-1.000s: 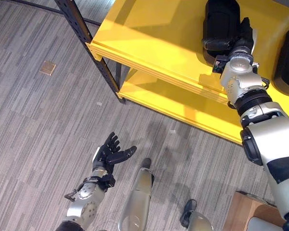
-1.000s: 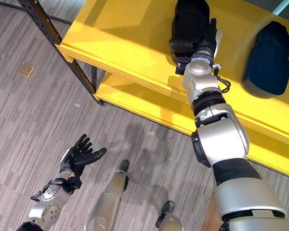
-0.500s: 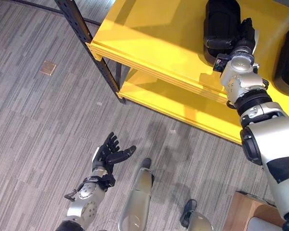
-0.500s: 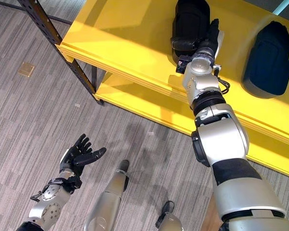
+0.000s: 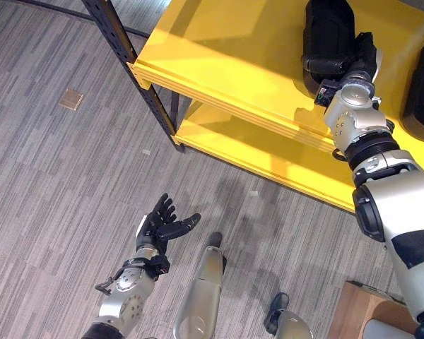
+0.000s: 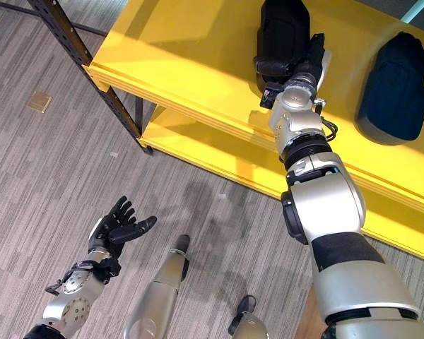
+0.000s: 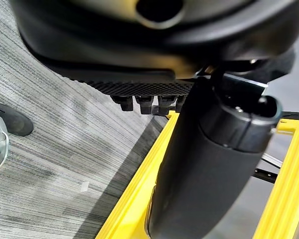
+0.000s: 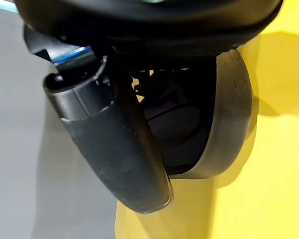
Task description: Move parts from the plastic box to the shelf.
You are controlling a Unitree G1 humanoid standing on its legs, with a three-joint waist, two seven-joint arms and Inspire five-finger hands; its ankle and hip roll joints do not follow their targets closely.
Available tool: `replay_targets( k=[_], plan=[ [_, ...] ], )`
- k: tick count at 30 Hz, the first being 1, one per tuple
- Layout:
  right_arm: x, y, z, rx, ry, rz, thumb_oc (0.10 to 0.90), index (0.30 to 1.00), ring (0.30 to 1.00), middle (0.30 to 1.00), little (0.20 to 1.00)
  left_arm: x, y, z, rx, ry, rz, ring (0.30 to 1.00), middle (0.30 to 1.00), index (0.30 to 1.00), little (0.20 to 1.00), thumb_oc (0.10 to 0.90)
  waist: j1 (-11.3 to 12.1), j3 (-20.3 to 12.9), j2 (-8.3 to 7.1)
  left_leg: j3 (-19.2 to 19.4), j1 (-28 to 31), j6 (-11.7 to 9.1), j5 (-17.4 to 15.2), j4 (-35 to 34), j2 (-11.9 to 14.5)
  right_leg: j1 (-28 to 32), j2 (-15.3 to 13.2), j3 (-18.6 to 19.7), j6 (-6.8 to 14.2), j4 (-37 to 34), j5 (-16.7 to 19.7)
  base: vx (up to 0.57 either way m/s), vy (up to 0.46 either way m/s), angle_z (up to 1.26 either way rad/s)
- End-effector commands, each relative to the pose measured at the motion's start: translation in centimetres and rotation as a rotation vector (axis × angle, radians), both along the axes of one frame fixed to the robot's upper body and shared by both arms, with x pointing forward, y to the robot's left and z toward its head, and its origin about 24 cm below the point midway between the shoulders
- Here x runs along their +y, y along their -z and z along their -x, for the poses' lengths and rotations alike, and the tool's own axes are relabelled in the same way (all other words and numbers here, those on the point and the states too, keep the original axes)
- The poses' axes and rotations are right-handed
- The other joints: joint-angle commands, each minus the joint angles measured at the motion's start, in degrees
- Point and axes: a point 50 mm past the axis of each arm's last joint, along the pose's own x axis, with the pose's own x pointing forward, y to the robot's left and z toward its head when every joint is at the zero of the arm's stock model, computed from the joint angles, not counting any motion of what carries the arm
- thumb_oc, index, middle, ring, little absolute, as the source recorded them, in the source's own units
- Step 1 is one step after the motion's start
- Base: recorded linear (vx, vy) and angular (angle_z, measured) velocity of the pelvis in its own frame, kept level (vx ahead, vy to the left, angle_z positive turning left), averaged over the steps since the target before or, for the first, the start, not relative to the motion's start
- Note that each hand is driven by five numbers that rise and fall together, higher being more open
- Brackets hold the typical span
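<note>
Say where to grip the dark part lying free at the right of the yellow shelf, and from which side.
Probably across the narrow, tapered far end of the dark part, coming from above: it lies flat on the yellow shelf, its near end broad and rounded, with bare shelf both sides for the fingers.

Left hand (image 7: 154, 55) bulk spans the upper frame, ribbed dark palm pad along its underside. Thumb (image 7: 209, 169) juts out big and close, rounded tip, running down across the shot. Fingers (image 7: 144, 103) show as a short row of straight tips past the palm, holding nothing. Beyond them: grey striped floor (image 7: 55, 149) with a small white scrap (image 7: 84, 186) on it. Yellow shelf (image 7: 134, 194) edge runs diagonally behind the thumb, another yellow rail (image 7: 286, 184) on the far side.
</note>
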Motion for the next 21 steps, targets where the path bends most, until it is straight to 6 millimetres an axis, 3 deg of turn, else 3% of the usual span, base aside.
replay_targets(
  k=[1, 21],
  plan=[
    [-0.4, -5.1, 1.0, -0.199, 0.04, 0.005, 0.9, 1.0, 1.0, 1.0, 1.0, 0.2, -3.6, -1.2, -0.182, 0.025, -0.025, 1.0, 1.0, 1.0, 1.0, 0.9, 1.1, -3.0, -0.97, -0.2, -3.1, -1.2, -7.0, 6.8, 2.9, 1.1, 1.3, 1.9, -2.4, 3.4, -0.8, 0.0, 0.0, 0.0],
    [-1.5, -4.3, 1.1, -0.194, 0.081, -0.096, 0.9, 1.0, 1.0, 1.0, 1.0, 0.1, -3.5, -1.3, -0.178, 0.025, -0.032, 1.0, 1.0, 1.0, 1.0, 0.9, 0.7, -3.1, -0.89, 0.0, -3.6, -1.1, -7.2, 7.2, 2.9, 0.9, 1.4, 2.1, -2.4, 3.4, -1.0, 0.0, 0.0, 0.0]
  ],
)
